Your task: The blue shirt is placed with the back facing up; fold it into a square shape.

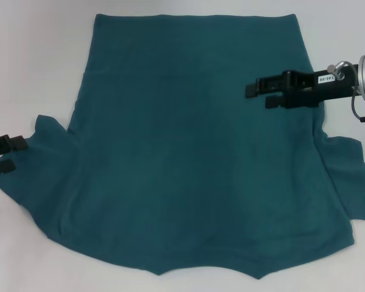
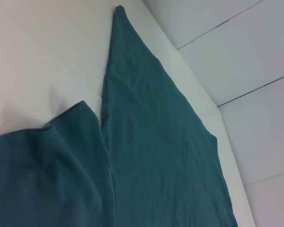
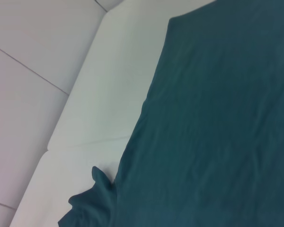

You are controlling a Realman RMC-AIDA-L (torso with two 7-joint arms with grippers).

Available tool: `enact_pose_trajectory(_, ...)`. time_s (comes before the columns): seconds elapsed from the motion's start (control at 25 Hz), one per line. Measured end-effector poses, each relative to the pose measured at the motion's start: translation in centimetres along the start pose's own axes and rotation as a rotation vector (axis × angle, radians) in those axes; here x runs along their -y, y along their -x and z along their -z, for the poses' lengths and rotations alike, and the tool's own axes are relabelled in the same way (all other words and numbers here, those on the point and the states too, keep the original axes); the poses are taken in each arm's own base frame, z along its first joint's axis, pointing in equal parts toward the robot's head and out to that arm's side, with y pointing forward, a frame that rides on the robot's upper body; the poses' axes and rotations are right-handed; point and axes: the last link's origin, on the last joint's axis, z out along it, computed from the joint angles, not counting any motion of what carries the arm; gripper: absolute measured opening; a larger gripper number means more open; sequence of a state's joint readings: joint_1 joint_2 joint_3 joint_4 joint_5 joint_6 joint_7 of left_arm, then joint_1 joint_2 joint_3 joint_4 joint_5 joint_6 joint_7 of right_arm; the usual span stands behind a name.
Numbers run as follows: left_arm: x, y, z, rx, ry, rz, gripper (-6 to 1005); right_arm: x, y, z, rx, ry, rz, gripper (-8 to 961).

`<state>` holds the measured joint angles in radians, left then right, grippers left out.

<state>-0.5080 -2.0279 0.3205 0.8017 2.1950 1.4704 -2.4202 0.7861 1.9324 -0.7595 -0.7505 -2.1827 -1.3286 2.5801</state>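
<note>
The blue shirt [image 1: 194, 164] lies spread flat on the white table [image 1: 30, 73], with its hem at the far side and both sleeves out to the sides. The left gripper [image 1: 1, 156] is at the edge of the left sleeve, its fingers apart. The right gripper [image 1: 260, 94] hovers over the shirt's right part, fingers apart, holding nothing.

Blue shirt [image 1: 194, 152]: soft knit cloth, matt, faintly creased; desk [image 1: 30, 73]: white, smooth, matt; right hand [image 1: 258, 91]: black matt plastic-looking fingers, brushed silver metal wrist; left hand [image 1: 0, 155]: black, matt.
</note>
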Motion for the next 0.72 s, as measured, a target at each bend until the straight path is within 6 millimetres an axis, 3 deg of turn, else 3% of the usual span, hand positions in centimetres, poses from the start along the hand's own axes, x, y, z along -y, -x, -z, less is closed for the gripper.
enact_pose_trajectory(0.72,0.02,-0.06,0.06,-0.002,-0.002,-0.002,733,0.42,-0.30,0.15,-0.005,-0.004,-0.014,746)
